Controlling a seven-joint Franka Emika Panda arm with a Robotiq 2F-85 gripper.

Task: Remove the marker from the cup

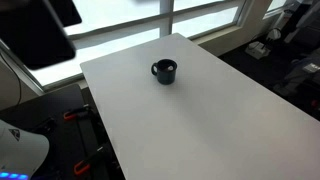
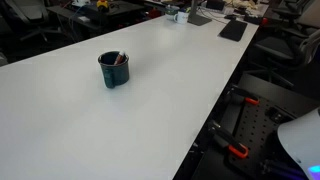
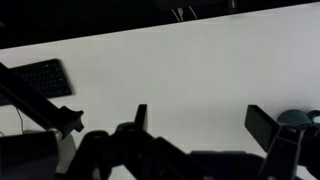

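Observation:
The cup (image 1: 163, 71) is a small dark teal mug standing upright on the white table (image 1: 210, 120). It shows in both exterior views. In an exterior view the cup (image 2: 114, 70) holds the marker (image 2: 121, 58), a thin dark stick leaning against the rim. In the wrist view my gripper (image 3: 200, 122) is open and empty over bare tabletop. Only a dark edge of the cup (image 3: 298, 118) shows there, at the right border beside my right finger. The marker is hidden in the wrist view.
A dark keyboard (image 3: 40, 78) lies on the table at the left of the wrist view. Flat dark items (image 2: 233, 30) sit at the table's far end. The table edge (image 2: 215, 110) drops to a black bench with red-handled clamps (image 2: 236, 151). A large dark shape (image 1: 40, 30) hangs at the top left.

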